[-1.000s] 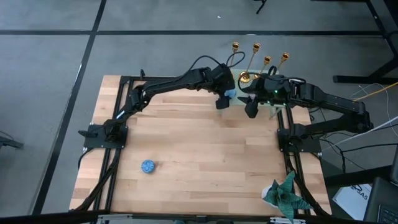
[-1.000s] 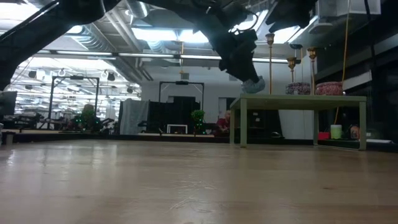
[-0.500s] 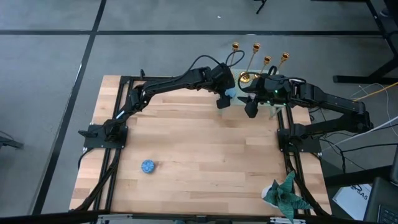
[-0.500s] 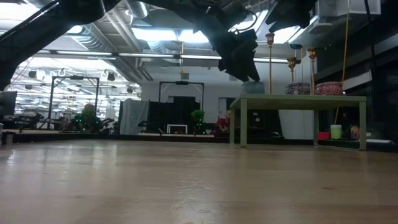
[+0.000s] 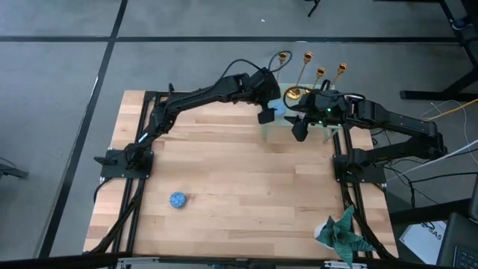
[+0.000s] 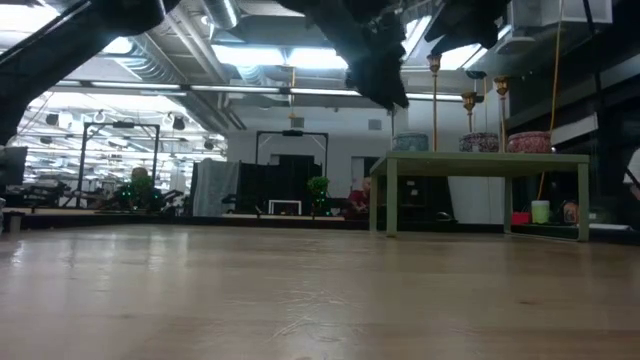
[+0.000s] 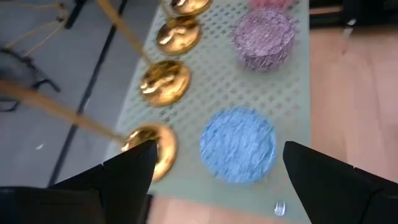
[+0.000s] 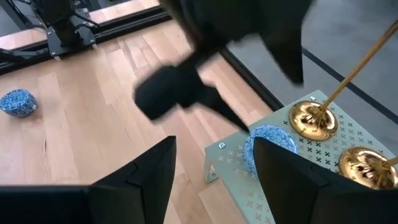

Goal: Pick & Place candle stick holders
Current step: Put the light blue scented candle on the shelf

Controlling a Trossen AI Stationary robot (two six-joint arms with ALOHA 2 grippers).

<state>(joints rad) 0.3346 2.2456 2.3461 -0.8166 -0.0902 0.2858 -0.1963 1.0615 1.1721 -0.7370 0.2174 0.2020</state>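
Candle stick holders [image 7: 165, 82] on green shelf [image 7: 292, 112], left claw [image 7: 214, 171] wide above, right claw [image 8: 211, 165] parted, empty

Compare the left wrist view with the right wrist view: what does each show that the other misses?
Left wrist only: a pink puck farther along the green shelf, and four gold candlestick bases in a row.
Right wrist only: the left tool open above the shelf edge, the wooden table, and a second blue puck far off on it.
Both: the blue puck sitting on the shelf beside the nearest base.
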